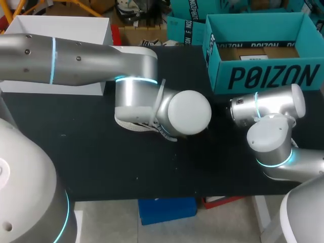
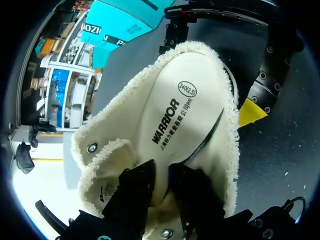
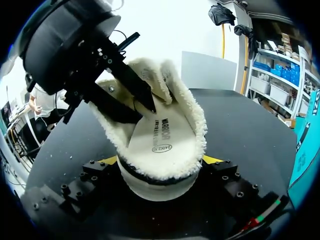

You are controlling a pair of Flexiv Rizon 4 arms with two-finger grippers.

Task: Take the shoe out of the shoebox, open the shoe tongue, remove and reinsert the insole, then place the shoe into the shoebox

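Cream fleece-lined shoe (image 3: 198,119) outside the box at mid black table (image 1: 101,167), mostly hidden overhead under the left arm (image 1: 136,96), long axis running between the grippers, right gripper (image 3: 160,162) clamped on what looks like the heel end, left gripper (image 2: 167,172) down in the opening over the printed insole (image 2: 175,115), its grip impossible to tell, open teal shoebox (image 1: 263,78) holding brown card (image 1: 258,50).

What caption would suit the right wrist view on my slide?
Fleecy shoe held at the heel by the right pincer while the left pincer pinches its insole.
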